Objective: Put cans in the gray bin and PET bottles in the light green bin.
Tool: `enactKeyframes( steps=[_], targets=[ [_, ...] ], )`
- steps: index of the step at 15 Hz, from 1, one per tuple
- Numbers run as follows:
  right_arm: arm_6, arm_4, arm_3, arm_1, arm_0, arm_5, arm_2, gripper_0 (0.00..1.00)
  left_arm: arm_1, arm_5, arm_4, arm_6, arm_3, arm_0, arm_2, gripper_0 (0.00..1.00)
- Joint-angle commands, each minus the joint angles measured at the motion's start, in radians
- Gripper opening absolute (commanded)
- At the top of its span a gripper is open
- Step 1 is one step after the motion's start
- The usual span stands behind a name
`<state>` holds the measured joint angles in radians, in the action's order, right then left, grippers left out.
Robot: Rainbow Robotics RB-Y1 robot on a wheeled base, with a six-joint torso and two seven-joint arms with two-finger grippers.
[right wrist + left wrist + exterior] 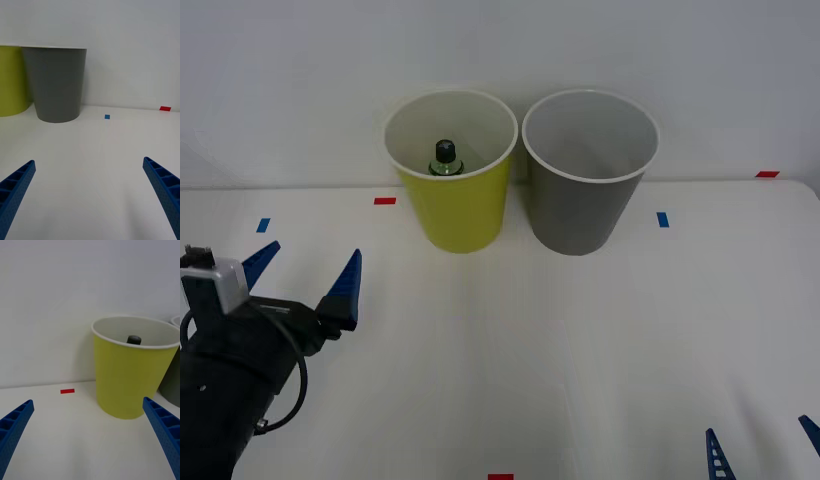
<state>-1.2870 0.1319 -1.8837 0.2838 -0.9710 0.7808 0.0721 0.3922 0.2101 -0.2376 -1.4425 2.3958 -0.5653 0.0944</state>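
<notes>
The light green bin (pixel 455 195) stands at the back of the table, left of the gray bin (pixel 587 190). Inside the light green bin a PET bottle (pixel 445 159) stands upright, its black cap (pixel 134 339) showing over the rim. My left gripper (pixel 305 272) hovers open over the table's left side, short of the light green bin (pixel 129 378), with nothing between its fingers. My right gripper (pixel 765 440) is open and empty at the front right, facing the gray bin (pixel 56 84). The cans are out of view.
Small red (pixel 384 201) and blue (pixel 663 219) tape marks dot the white table (pixel 540 350). A white wall rises right behind the bins. A red mark (pixel 500 477) sits at the front edge.
</notes>
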Motion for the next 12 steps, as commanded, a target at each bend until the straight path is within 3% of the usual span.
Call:
enactKeyframes(
  steps=[1, 4, 7, 12],
  targets=[
    [0.000, 0.000, 0.000, 0.000, 0.000, 0.000, 0.000, 1.00, 0.039, -0.141, 0.024, -0.006, -0.101, -0.102, 0.039, 1.00],
    [0.000, 0.000, 0.000, 0.000, 0.000, 0.000, 0.000, 1.00, 0.037, -0.247, 0.035, -0.013, -0.129, -0.169, 0.042, 1.00],
    [0.000, 0.000, 0.000, 0.000, 0.000, 0.000, 0.000, 1.00, 0.030, -0.468, 0.123, -0.006, -0.264, -0.196, 0.070, 1.00],
    [0.000, 0.000, 0.000, 0.000, 0.000, 0.000, 0.000, 1.00, -0.047, -0.604, 0.228, 0.014, -0.333, -0.320, 0.064, 1.00]
  ],
)
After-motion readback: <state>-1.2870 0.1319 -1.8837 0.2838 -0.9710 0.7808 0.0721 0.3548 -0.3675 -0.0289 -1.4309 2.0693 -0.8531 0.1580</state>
